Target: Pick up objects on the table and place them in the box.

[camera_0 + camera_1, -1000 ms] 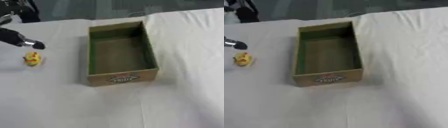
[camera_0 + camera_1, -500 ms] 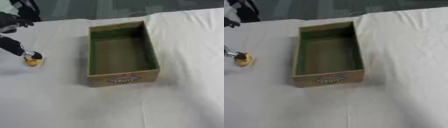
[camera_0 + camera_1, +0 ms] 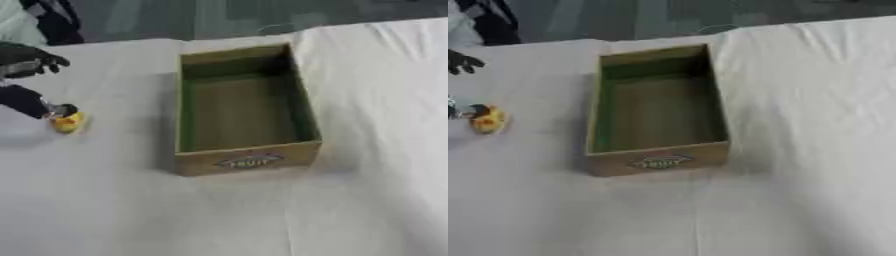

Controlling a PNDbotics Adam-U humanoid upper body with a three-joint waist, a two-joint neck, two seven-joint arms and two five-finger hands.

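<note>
Nearest to me, the desk (image 3: pixel 219 215) is a wide stretch of white cloth with nothing on it, faintly creased, running out to the front and to the right. Further in stands the box (image 3: pixel 241 107), a long cardboard carton set lengthwise away from me, with a label (image 3: pixel 248 161) on its near end wall that seems to read FRUIT. Its inner walls are green, its floor a dull brown, and I see nothing lying inside it. Open cloth lies on all four sides of the carton, broadest on the right, where a fold runs up toward the far edge.

Over on the left, about level with the middle of the carton and well apart from it, sits a small yellow toy (image 3: pixel 68 121) with a touch of orange on it; I cannot make out its shape. The left hand (image 3: pixel 33 102) comes in from the left edge, black, and one dark fingertip (image 3: pixel 63 110) rests on the top of the toy. Another part of the same hand shows higher up, fingers bent and spread, away from the toy. Whether the toy is pinched or only touched I cannot tell.

At the back the cloth ends in a straight edge, with a dark floor (image 3: pixel 262 12) beyond it.
</note>
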